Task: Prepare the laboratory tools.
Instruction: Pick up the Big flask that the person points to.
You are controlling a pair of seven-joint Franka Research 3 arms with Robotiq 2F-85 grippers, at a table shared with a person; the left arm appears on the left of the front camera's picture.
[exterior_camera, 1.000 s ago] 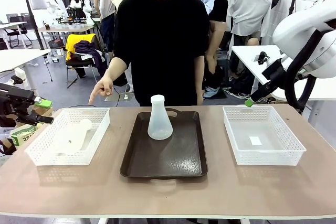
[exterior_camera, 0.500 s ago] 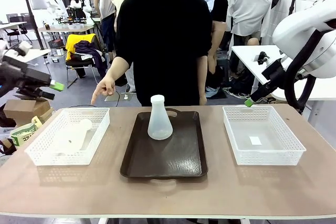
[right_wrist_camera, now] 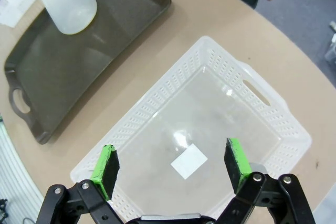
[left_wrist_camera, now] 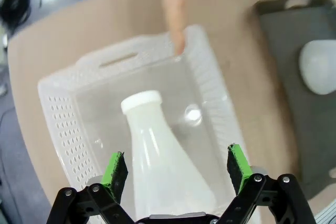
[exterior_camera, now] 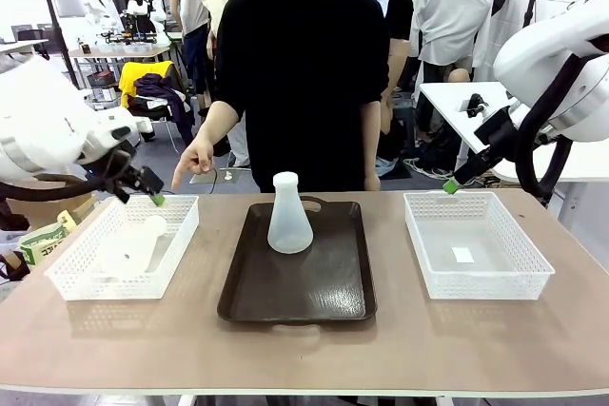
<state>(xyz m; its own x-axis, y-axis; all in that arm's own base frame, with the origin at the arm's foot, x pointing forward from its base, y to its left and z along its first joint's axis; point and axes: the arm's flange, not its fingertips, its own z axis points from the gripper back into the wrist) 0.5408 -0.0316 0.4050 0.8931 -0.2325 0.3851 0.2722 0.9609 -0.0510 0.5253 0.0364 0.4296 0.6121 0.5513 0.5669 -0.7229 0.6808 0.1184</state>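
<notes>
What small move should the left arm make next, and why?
Probably lower the left end effector straight down. Its jaws stand open above the flask lying in the basket, not yet touching it, and the person's finger points at that basket.

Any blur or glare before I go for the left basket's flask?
Left wrist view: flask sharp, person's finger and tray blurred, a glare spot on the left basket floor. Right wrist view: sharp, faint glare in the right basket. Front view: crisp, evenly lit.

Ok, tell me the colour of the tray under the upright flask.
Dark brown; the tray shows best in the front view.
</notes>
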